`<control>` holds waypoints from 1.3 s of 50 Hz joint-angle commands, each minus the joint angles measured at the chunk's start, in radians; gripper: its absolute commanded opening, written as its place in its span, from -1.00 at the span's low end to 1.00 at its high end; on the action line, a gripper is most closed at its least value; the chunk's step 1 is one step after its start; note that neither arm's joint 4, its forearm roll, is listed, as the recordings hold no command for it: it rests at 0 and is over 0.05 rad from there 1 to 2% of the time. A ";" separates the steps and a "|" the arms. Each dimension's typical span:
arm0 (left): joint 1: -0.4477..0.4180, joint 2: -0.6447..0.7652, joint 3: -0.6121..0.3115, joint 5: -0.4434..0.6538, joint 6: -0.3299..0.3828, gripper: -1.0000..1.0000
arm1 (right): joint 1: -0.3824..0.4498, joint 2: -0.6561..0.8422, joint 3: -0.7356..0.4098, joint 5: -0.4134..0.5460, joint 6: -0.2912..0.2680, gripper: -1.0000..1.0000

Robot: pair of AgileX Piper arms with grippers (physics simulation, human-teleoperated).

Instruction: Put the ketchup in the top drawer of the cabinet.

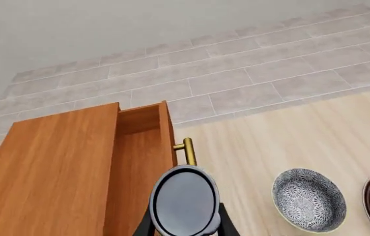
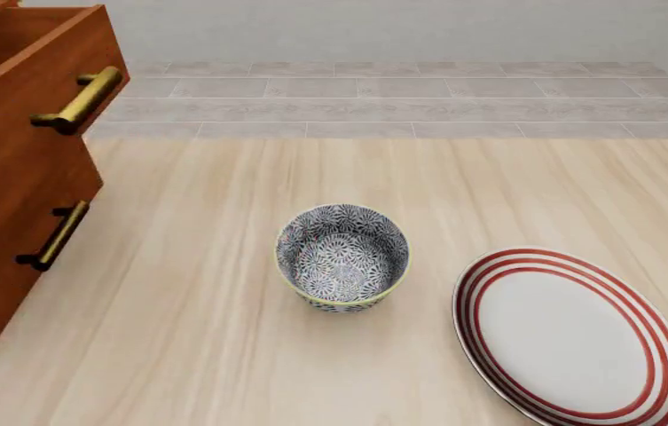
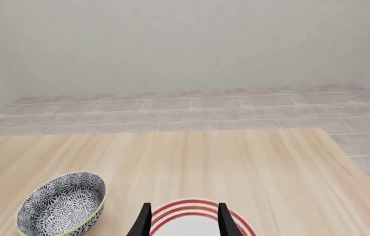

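Left wrist view showed your left gripper (image 1: 185,227) pinching what looked like the ketchup (image 1: 184,201) beside the open top drawer (image 1: 139,162), while your right gripper (image 3: 183,219) sat spread.

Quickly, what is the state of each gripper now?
Left gripper: closed on the ketchup.
Right gripper: open, holding nothing.

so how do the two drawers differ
The top drawer is pulled out, its inside showing; the lower drawer is shut flush. The top drawer's handle is bright brass, the lower drawer's handle darker. Both are reddish-brown wood with bar handles.
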 commanded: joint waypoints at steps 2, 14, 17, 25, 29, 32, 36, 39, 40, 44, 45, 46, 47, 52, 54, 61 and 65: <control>0.051 0.005 -0.015 0.018 0.038 -1.00 | -0.002 0.000 0.005 -0.004 0.005 1.00; 0.099 0.032 -0.029 0.011 0.051 -1.00 | -0.002 0.000 0.008 -0.007 0.009 1.00; 0.107 0.031 -0.016 0.009 0.070 -1.00 | -0.003 0.000 0.008 -0.008 0.009 1.00; 0.146 0.071 -0.014 -0.002 0.038 -1.00 | -0.002 0.000 0.012 -0.012 0.009 1.00; 0.166 0.092 -0.016 -0.015 0.031 -1.00 | -0.002 0.000 0.010 -0.009 0.007 1.00; 0.181 0.105 -0.010 -0.021 0.027 -1.00 | -0.005 0.000 0.012 -0.008 0.007 1.00; 0.199 0.112 0.003 -0.036 0.029 -1.00 | -0.002 0.000 0.010 -0.007 0.008 1.00; 0.201 0.118 0.002 -0.041 0.023 -1.00 | -0.001 0.000 0.011 -0.007 0.007 1.00; 0.203 0.120 0.002 -0.042 0.019 -1.00 | -0.001 0.000 0.011 -0.006 0.007 1.00; 0.214 0.129 0.020 -0.064 0.022 -1.00 | -0.002 0.000 0.013 -0.008 0.009 1.00; 0.218 0.132 0.028 -0.070 0.018 -1.00 | -0.003 0.000 0.015 -0.008 0.009 1.00; 0.219 0.134 0.034 -0.073 0.018 -1.00 | -0.003 0.000 0.016 -0.010 0.008 1.00; 0.219 0.134 0.034 -0.073 0.018 -1.00 | -0.003 0.000 0.016 -0.010 0.008 1.00; 0.228 0.130 0.061 -0.095 0.061 -1.00 | -0.002 0.000 0.019 -0.012 0.008 1.00; 0.232 0.138 0.046 -0.093 0.051 -1.00 | -0.001 0.000 0.020 -0.011 0.007 1.00; 0.252 0.158 0.024 -0.094 0.048 -1.00 | 0.000 0.000 0.026 -0.016 0.007 1.00; 0.264 0.157 0.055 -0.104 0.071 -1.00 | -0.001 0.000 0.025 -0.015 0.007 1.00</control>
